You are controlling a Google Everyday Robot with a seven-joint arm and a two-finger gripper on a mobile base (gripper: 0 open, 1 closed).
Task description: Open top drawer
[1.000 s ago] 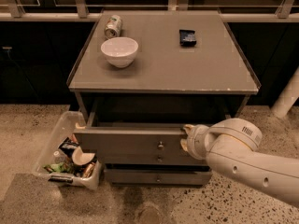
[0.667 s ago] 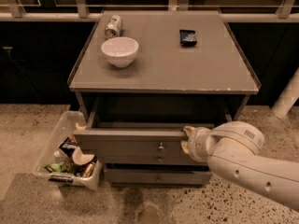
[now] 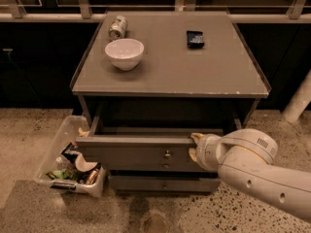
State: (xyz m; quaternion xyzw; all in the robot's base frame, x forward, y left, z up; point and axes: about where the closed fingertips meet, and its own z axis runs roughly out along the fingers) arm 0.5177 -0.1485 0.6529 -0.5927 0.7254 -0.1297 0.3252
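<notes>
Three grey drawer fronts stack under the cabinet (image 3: 194, 72), and the top drawer (image 3: 131, 152) stands drawn out toward the camera, its open box showing dark behind the front and its small round knob (image 3: 167, 154) at centre. The white arm reaches in from the lower right, with the gripper (image 3: 193, 145) pressed up at the right end of that drawer's front, by its top edge. Whether it is clamped on the front or just resting against it, I cannot tell. Up on the cabinet sit a white bowl (image 3: 124, 52), a can (image 3: 117, 27) lying on its side, and a dark packet (image 3: 195, 39). On the floor to the left, a bin (image 3: 56, 147) holds litter.
</notes>
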